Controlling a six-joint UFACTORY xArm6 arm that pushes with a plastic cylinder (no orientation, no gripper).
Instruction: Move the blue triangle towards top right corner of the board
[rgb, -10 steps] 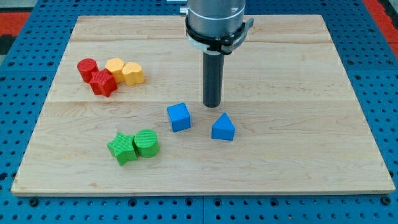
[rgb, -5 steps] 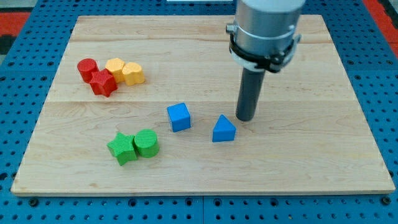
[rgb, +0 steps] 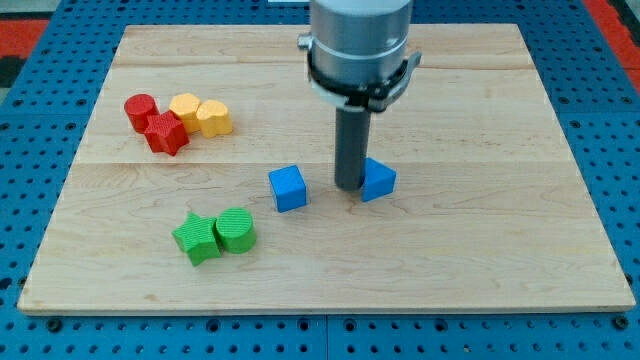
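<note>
The blue triangle (rgb: 378, 180) is sitting a little right of the board's middle, partly hidden behind the rod, so its shape is hard to read from here. My tip (rgb: 349, 187) is pressing against its left side, touching or all but touching. There are no jaws on this arm to open or close; the rod is only leaning on the block.

To do this push well, I judge the tip should be working from the block's lower-left side, so that the force is pointing toward the view's top right corner. At present the contact looks to be mostly on the left face, which would be sending the block rightward more than upward. A sloped face may also be letting the block slip or turn off the rod, so a slow, centred push seems wise.

Just left of the tip, a blue cube (rgb: 288, 188) is resting near but apart from it. Further toward the view's bottom left, a green star (rgb: 197, 238) and a green cylinder (rgb: 236, 229) are touching each other. At the view's upper left, a red cylinder (rgb: 141, 110), a red star (rgb: 166, 133) and two yellow blocks (rgb: 200, 113) are huddling together.

Nothing is standing between the triangle and the top right corner of the wooden board (rgb: 480, 80).
</note>
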